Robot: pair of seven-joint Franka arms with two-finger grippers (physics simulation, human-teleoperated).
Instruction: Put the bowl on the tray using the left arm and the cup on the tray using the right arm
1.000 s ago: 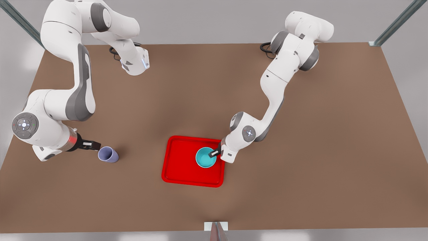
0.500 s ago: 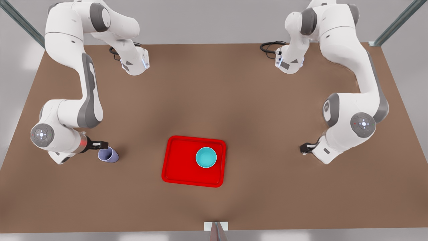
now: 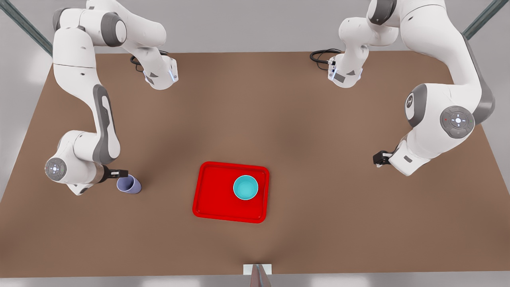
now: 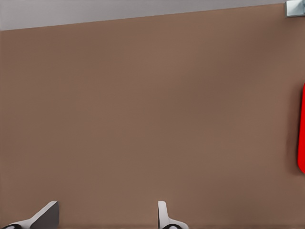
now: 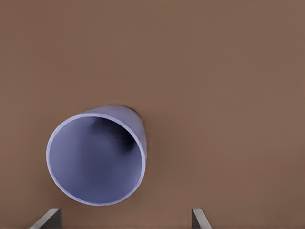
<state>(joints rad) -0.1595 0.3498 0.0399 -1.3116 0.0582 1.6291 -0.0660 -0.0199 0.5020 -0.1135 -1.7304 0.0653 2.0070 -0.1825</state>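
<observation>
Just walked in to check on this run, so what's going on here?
The bowl already sits on the tray. The left gripper hangs open over bare table on the front view's right, holding nothing. The right gripper, open, is at the cup, which stands on the table off the tray, not yet grasped.

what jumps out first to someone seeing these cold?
The red tray at table centre, with the turquoise bowl already sitting in it. Next, the lavender cup on the bare table at the front view's left, the right gripper poised at its rim, jaws open. The left gripper waits at the front view's right, jaws open.
</observation>
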